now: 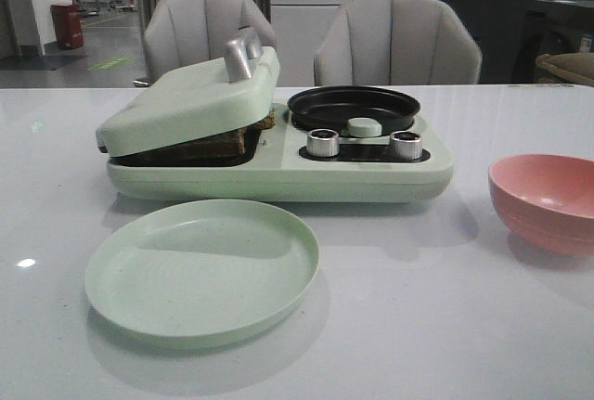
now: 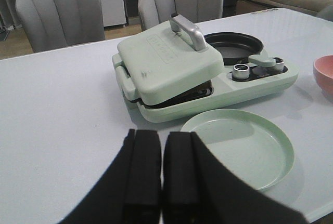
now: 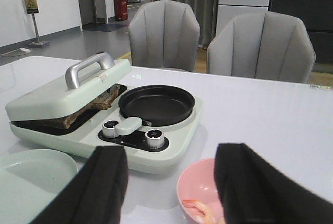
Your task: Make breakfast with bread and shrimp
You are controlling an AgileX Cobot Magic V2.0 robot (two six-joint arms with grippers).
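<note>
The bread (image 1: pixel 221 144) lies inside the pale green sandwich maker (image 1: pixel 278 173), under its lowered lid (image 1: pixel 190 98); only its brown edge shows, also in the right wrist view (image 3: pixel 102 100). The shrimp (image 3: pixel 204 211) lies in the pink bowl (image 3: pixel 197 185), right of the maker. My right gripper (image 3: pixel 171 182) is open and empty, just above and in front of the bowl. My left gripper (image 2: pixel 161 174) is shut and empty, above the table left of the green plate (image 2: pixel 239 146). Neither gripper shows in the front view.
An empty green plate (image 1: pixel 200 270) sits in front of the maker. An empty black round pan (image 1: pixel 353 105) sits on the maker's right half, with two knobs (image 1: pixel 323 143) before it. The pink bowl (image 1: pixel 543 200) stands at the right. Two grey chairs (image 1: pixel 394 43) stand behind the table.
</note>
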